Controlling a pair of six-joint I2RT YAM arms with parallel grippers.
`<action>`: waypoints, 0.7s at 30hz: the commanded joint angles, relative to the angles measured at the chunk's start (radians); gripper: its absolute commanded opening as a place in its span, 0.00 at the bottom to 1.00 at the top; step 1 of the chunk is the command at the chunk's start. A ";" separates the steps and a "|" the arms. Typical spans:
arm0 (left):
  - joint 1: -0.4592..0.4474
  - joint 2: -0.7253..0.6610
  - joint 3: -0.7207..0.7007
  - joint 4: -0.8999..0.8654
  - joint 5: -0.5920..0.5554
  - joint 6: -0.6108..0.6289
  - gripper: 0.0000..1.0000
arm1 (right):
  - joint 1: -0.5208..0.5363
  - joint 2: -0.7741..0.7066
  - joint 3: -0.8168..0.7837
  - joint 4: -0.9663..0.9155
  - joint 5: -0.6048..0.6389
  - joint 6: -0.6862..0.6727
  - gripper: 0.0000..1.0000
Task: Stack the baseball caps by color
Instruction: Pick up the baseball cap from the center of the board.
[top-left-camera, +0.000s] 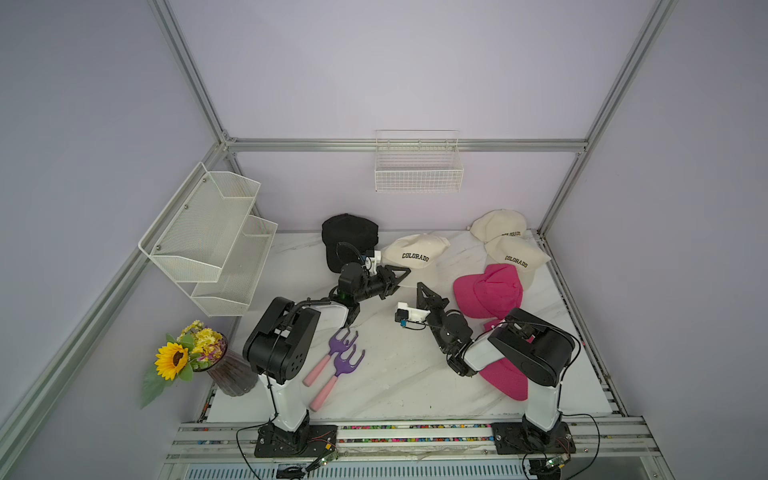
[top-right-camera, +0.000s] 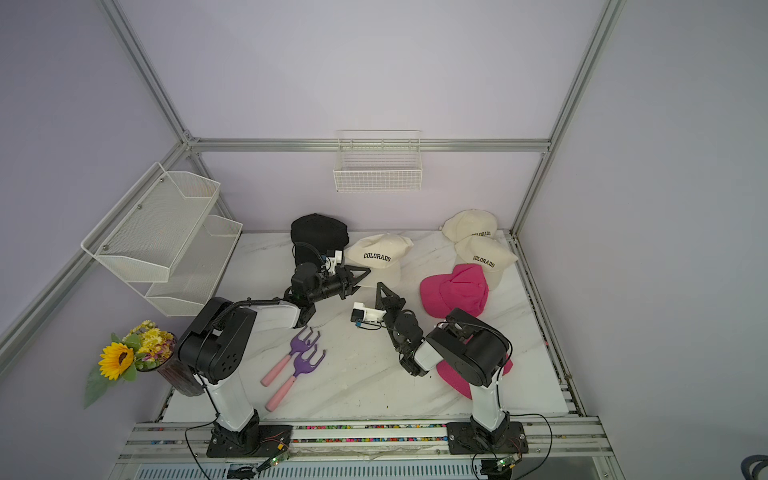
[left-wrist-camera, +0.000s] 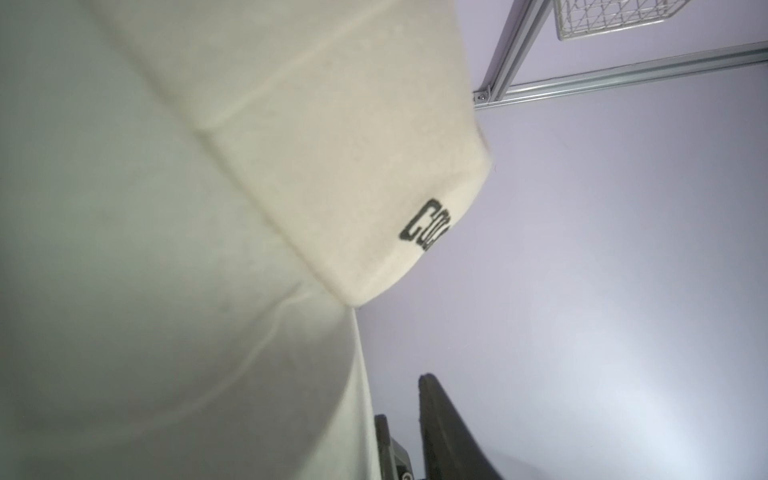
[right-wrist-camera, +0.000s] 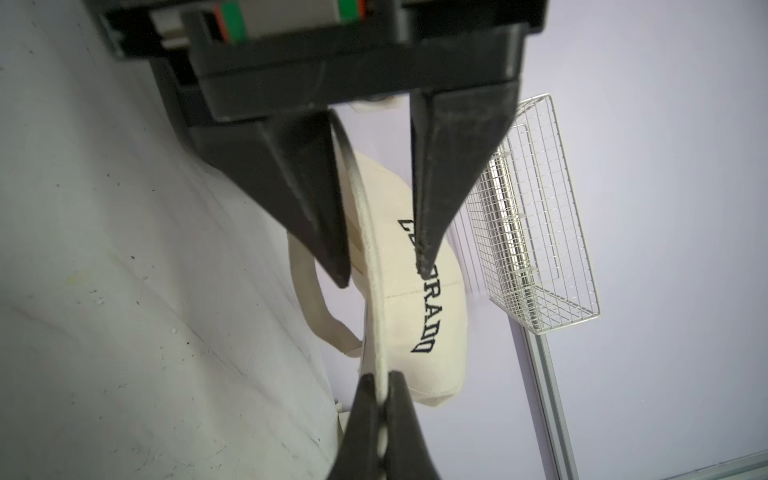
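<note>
Above the marble table (top-left-camera: 395, 374), right gripper (right-wrist-camera: 382, 378) jaws pinch a cream cap (right-wrist-camera: 432, 316) brim; left gripper (right-wrist-camera: 382, 278) jaws straddle it, unclenched.

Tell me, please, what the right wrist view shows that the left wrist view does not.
Only the right wrist view: the right tool shut on the brim edge of the cream cap, both fingers of the left tool straddling that brim, and the lettering's end. Only the left wrist view: the frame's corner joint and the lettering's start. Both: the cap, the left tool, the wire basket, the lilac wall.
</note>
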 joint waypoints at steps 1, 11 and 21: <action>0.002 0.015 0.044 0.097 0.033 0.000 0.08 | 0.010 -0.026 0.006 0.002 -0.008 0.089 0.00; 0.016 -0.022 0.143 -0.292 0.018 0.369 0.00 | -0.077 -0.304 0.069 -0.482 -0.445 0.897 0.64; 0.019 -0.100 0.211 -0.677 -0.144 0.832 0.00 | -0.338 -0.433 0.170 -0.596 -0.485 1.428 0.97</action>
